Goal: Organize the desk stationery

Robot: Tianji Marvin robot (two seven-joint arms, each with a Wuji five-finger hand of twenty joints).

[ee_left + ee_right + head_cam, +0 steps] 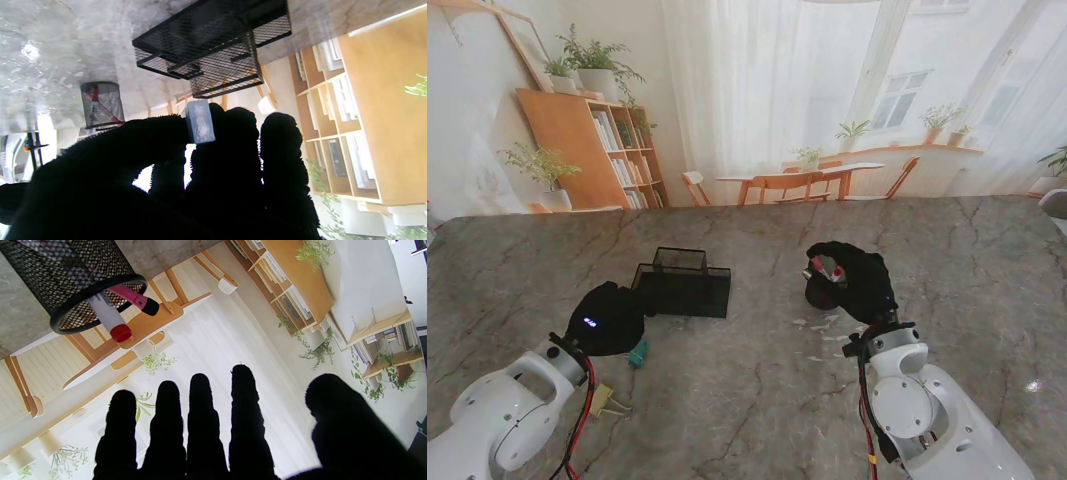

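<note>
Eraser point(200, 122) in left robot hand point(186, 173)

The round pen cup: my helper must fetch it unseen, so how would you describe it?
On the marble table, look just beyond the right hand. The pen cup is a black mesh cylinder holding a pink marker and a red-capped one, unlike the rectangular mesh organizer further left.

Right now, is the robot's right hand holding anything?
No, the right hand shows straight, spread fingers with nothing between them, apart from the pen cup.
</note>
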